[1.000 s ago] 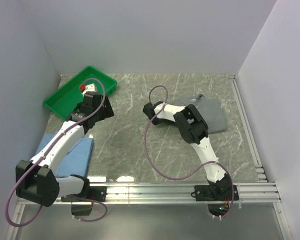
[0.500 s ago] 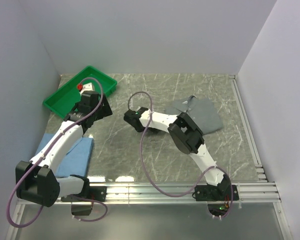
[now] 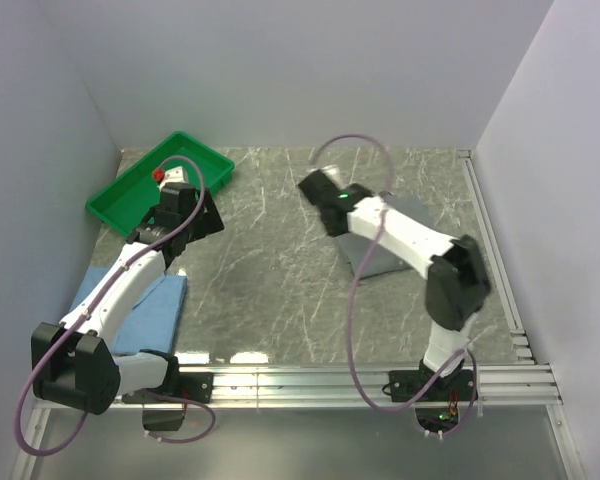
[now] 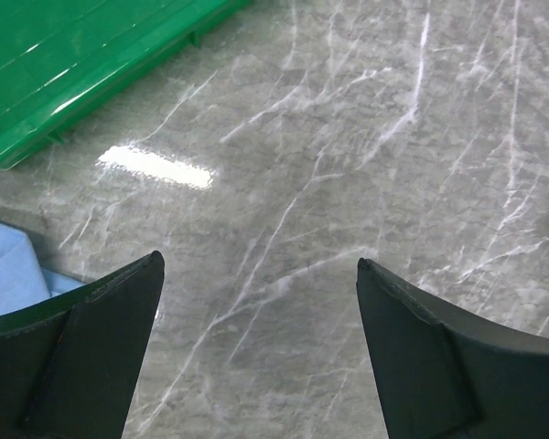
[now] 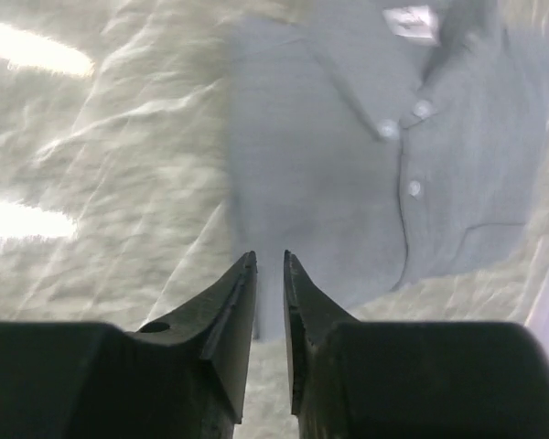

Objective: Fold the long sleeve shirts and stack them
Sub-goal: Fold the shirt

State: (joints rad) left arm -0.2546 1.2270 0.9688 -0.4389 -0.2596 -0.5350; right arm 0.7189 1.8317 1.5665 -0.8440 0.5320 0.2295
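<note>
Right gripper [image 5: 270, 257] hangs in the air far to the right of the green tray [image 3: 130, 195]. Its jaws are almost closed, only a thin slit is between them, and nothing is in it. I judge it is lifted so that its camera can look down and check the cloth under it.

The table [image 3: 270, 265] carries everything. The grey shirt [image 5: 348, 165] lies flat on it, well to the right of the tray and free of both grippers, front side up, with collar, buttons and chest pocket showing. No sleeve sticks out, so it looks to me already folded into a compact shape. The blue shirt [image 3: 158, 308] lies on the near side of the tray, also a neat rectangle, partly under the left arm. The two shirts are well apart, so stacking is, in my opinion, the step not yet done.

The tray stays at the far left corner, away from the folding space. The left gripper [image 4: 256, 265] hovers just beside the tray over bare table, jaws wide apart and empty, probably waiting. A small red thing [image 3: 163, 174] sits on top of the left gripper; what it is I cannot tell
</note>
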